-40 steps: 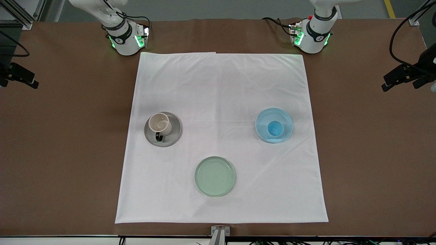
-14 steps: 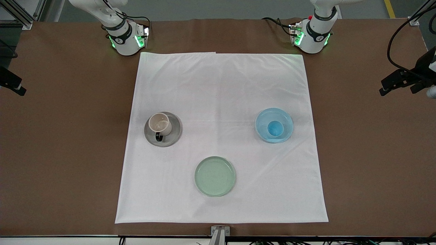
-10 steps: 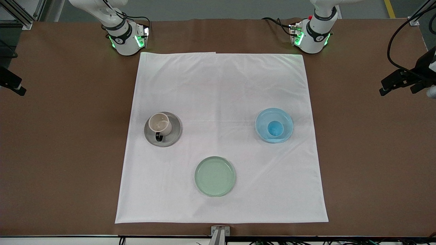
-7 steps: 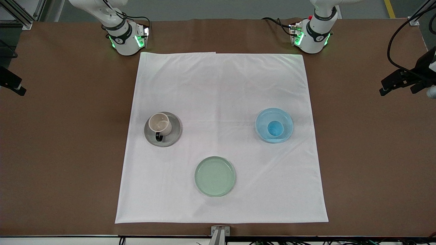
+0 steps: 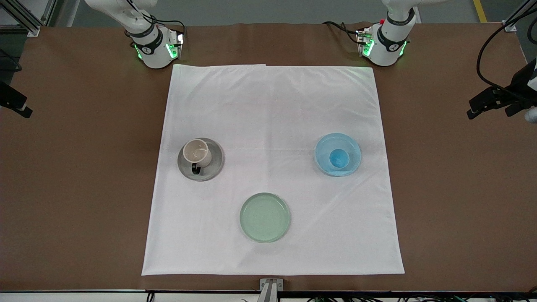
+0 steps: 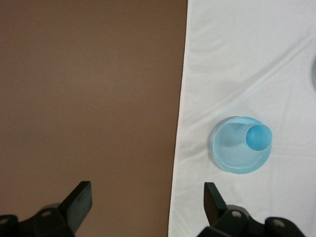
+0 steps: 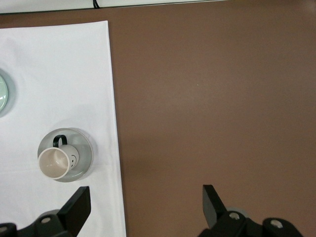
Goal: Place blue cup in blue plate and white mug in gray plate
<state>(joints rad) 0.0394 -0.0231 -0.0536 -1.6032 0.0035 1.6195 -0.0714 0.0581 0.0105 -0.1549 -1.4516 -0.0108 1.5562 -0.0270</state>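
The small blue cup (image 5: 339,158) stands upright in the blue plate (image 5: 325,153) on the white cloth, toward the left arm's end. The white mug (image 5: 196,152), its black handle toward the front camera, stands in the gray plate (image 5: 215,161) toward the right arm's end. My left gripper (image 6: 148,195) hangs open and empty over the bare brown table beside the cloth's edge, with cup (image 6: 258,137) and plate (image 6: 227,148) off to one side. My right gripper (image 7: 145,197) is likewise open and empty over brown table, apart from the mug (image 7: 54,163) and gray plate (image 7: 84,155).
A pale green plate (image 5: 265,217) lies on the cloth (image 5: 268,109) nearer the front camera, between the other two plates. Brown table (image 5: 453,201) surrounds the cloth on all sides. Both arm bases stand along the table's back edge.
The right gripper has drawn a little farther out toward its end of the table. The left gripper has shifted only slightly. Cup, mug and plates have not moved.
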